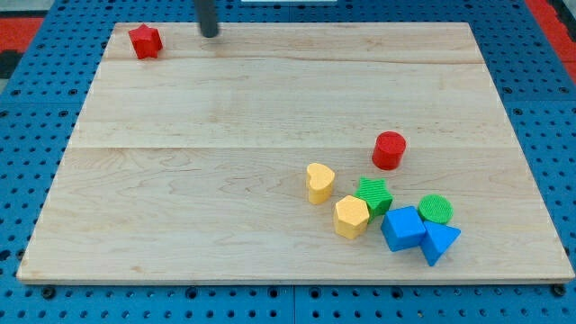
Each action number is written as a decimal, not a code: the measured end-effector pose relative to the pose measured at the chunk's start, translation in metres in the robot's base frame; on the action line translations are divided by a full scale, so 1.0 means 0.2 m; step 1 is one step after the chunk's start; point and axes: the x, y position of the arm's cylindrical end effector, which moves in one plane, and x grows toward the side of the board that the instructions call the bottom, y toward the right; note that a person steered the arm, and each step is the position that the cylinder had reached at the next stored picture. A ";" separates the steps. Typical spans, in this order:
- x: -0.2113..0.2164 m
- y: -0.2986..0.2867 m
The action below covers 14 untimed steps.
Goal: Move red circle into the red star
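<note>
The red circle [390, 149], a short red cylinder, stands right of the board's middle. The red star [144, 41] lies near the board's top left corner, far from the red circle. My tip [210, 34] comes down from the view's top edge and rests near the board's top edge, a short way right of the red star and far up and left of the red circle. It touches no block.
A cluster lies below the red circle at lower right: yellow heart [319, 182], yellow hexagon [351, 216], green star [373, 195], green circle [436, 210], blue cube [402, 228], blue triangle [439, 241]. The wooden board [198, 180] sits on a blue pegboard.
</note>
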 end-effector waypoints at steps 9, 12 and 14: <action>1.18 1.20; 1.22 0.50; 0.96 -0.26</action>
